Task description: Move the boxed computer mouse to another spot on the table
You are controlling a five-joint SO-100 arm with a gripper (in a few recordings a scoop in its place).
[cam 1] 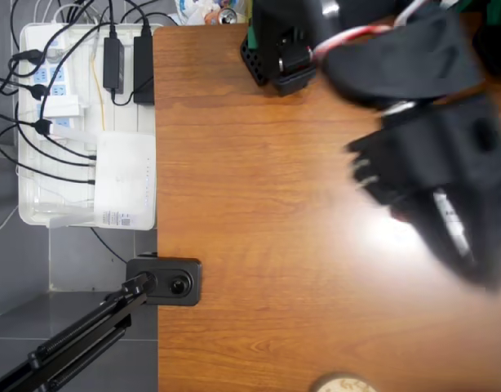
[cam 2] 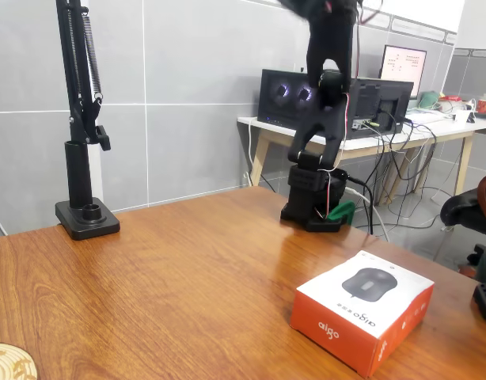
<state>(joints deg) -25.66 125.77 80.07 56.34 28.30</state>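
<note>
While the black arm (cam 2: 326,119) is being held raised from its base at the table's (cam 2: 172,277) far edge, the boxed computer mouse (cam 2: 362,317) is lying flat near the front right corner in the fixed view, well below and apart from it. In the overhead view the gripper (cam 1: 446,204) is blurred; whether its fingers are parted cannot be told. Bare wood is being left open across the left and middle.
</note>
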